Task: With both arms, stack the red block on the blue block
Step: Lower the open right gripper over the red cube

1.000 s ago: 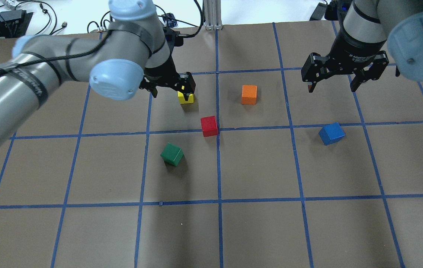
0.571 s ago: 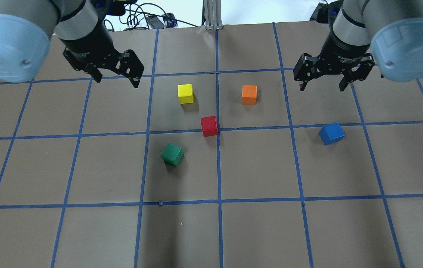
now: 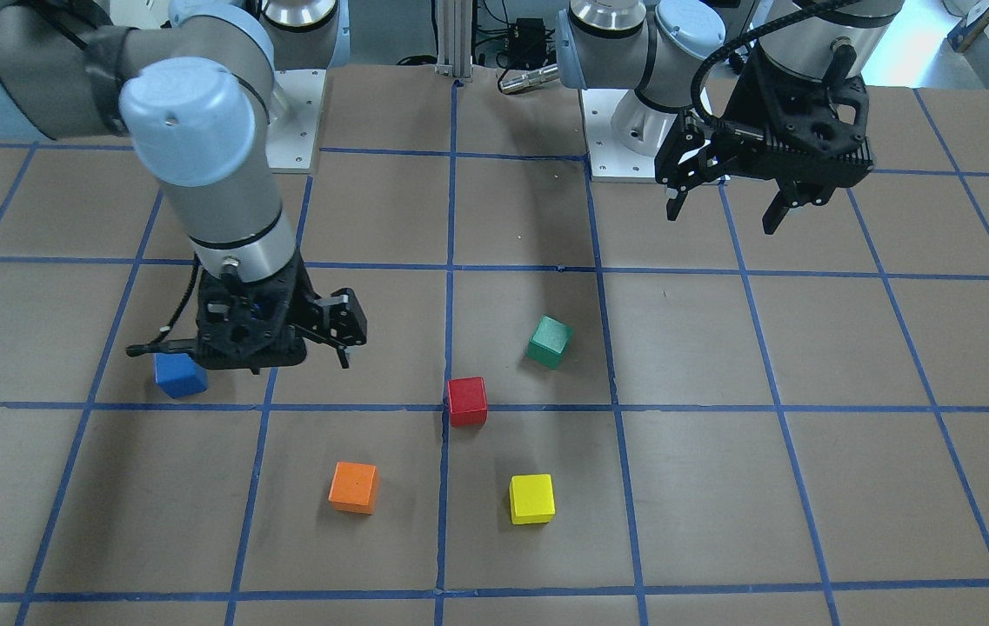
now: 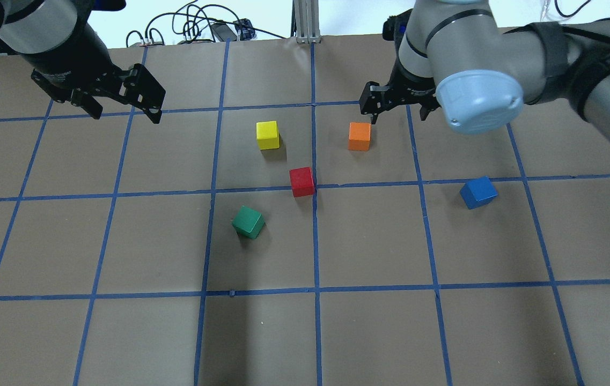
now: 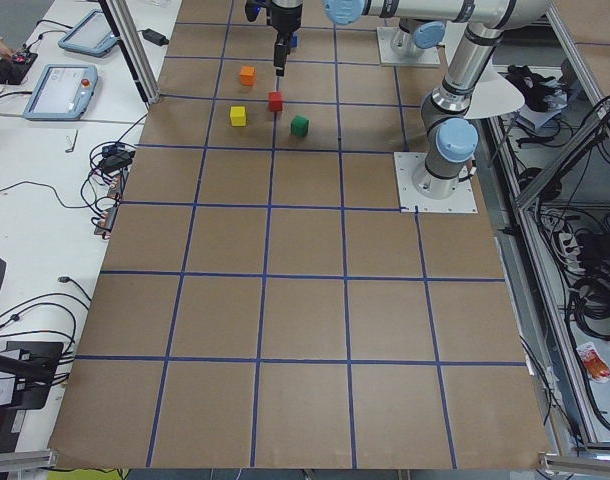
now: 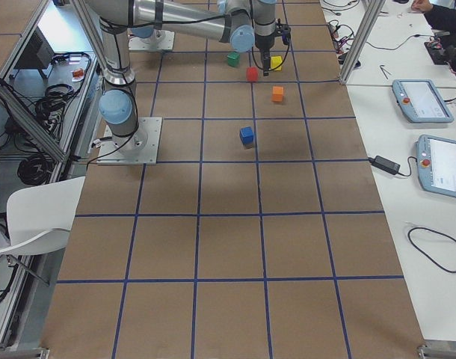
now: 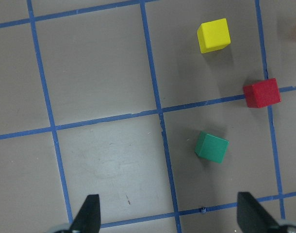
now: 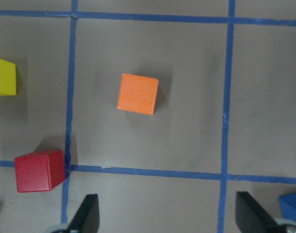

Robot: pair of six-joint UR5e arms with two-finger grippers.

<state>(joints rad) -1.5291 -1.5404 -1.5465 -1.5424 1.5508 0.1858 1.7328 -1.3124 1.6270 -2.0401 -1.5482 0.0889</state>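
Plainly, both grippers hang empty: the left gripper has its fingers spread wide over the table's left side, and the right gripper is equally wide above the orange cube, seemingly clear of it. The red block sits beside a tape crossing; the blue block lies well apart, on the robot's right.

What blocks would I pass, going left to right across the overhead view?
green block → yellow block → red block → orange block → blue block
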